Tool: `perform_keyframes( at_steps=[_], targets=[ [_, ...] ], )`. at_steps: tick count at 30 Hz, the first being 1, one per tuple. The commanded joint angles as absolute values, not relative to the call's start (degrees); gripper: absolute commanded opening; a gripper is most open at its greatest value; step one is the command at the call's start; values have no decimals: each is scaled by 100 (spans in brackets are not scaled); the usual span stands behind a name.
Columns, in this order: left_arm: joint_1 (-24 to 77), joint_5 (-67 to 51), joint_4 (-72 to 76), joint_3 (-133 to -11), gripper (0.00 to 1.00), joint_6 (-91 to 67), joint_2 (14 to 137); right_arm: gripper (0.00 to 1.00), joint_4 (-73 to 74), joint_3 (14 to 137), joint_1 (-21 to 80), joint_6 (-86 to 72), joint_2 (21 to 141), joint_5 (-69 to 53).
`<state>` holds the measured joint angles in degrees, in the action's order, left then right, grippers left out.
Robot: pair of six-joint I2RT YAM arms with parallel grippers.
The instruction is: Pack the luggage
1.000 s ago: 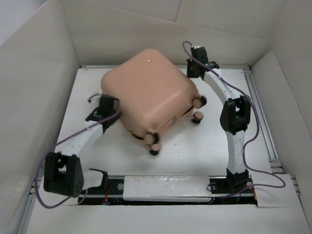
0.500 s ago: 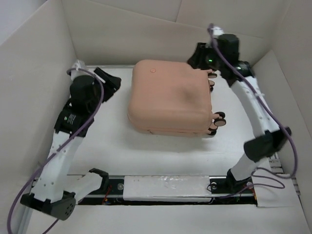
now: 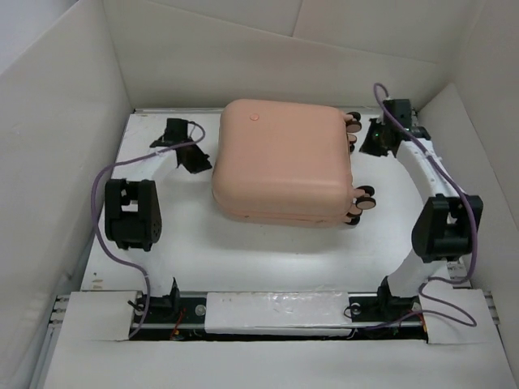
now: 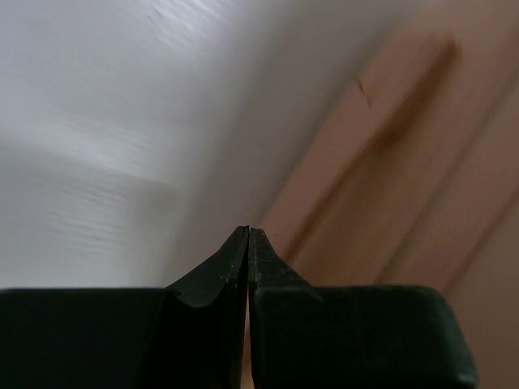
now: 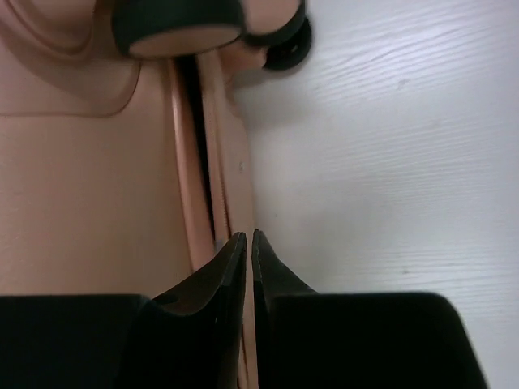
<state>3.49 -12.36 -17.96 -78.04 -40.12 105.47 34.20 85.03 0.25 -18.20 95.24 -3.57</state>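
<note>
Luggage [image 3: 284, 158] lies closed on white table [image 3: 268, 251].

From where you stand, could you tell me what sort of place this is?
Probably a robot test cell: plain white walls box in a white table, left arm and right arm bolted at its near edge, the luggage between them.

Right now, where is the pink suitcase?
In the top view the suitcase lies flat mid-table, toward the back, between the left gripper and the right gripper, with its wheels on the right gripper's side.
</note>
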Motion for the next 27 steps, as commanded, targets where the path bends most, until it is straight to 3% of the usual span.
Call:
perform_keyframes(
  at_steps=[1,7,11,14,15,16,19,23,25,26,27],
  targets=[
    [834,-1608,-1407,-7377,0,-3876,9390,14,3357,8868,816,-1837,9676,-606],
    [957,-1933,-1160,-5267,0,-3885,8123,14,3015,9806,1896,-1960,10870,-1658],
    [1500,-1934,-1345,-4308,0,-4069,6947,14,3549,11992,2311,-1960,12082,-1879],
    [1757,-1934,-1687,-4017,3,-4350,6191,24,4130,15070,2303,-2152,13050,-2178],
    [1758,-2029,-1687,-3947,6,-4411,6005,32,4200,15447,2242,-2258,13200,-2301],
    [1758,-2152,-1627,-3894,9,-4482,5855,34,4018,15590,2163,-2372,13184,-2477],
    [1758,-2531,-1468,-4173,15,-4746,5660,46,3447,14462,1829,-2593,12440,-2892],
    [1758,-2339,-1661,-5068,28,-4562,5949,52,3454,12064,1714,-1944,9967,-2024],
    [1758,-2268,-1539,-5474,33,-4404,6474,46,3332,10243,1863,-1688,8935,-1471],
    [1758,-2355,-1486,-5876,34,-4342,6721,32,2853,9569,1933,-1687,7842,-1389],
    [1758,-2477,-1485,-6089,35,-4272,6976,26,2682,8962,2012,-1687,7318,-1389]
  ],
)
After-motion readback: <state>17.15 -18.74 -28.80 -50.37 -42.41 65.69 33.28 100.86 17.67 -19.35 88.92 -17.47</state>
